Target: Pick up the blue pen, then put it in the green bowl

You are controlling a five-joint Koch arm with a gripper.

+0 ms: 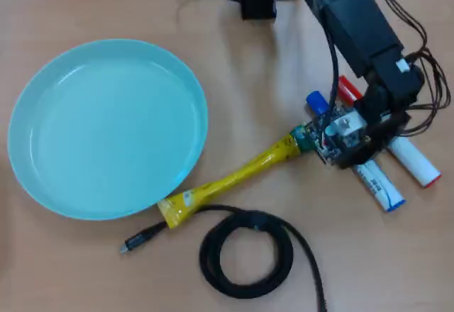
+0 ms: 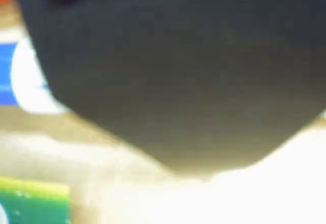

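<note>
Dark gripper (image 2: 173, 81) body filling the wrist view, blurred; jaws' state impossible to tell. Beyond it a sliver of the blue pen (image 2: 20, 76). Overhead: pen (image 1: 379, 184) flat on the table beneath the wrist, probably lined up for grasping, well apart from the bowl (image 1: 42, 177).

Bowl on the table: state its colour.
The bowl is pale turquoise-green, clearest in the overhead view.

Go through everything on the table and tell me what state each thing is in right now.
Bowl: upright, empty.
Blue pen: capped, lying flat, partly under the arm.
Red pen: capped, lying flat beside the blue pen.
Gripper: down over the pens, jaws hidden.
Cable: coiled, one end loose.
</note>
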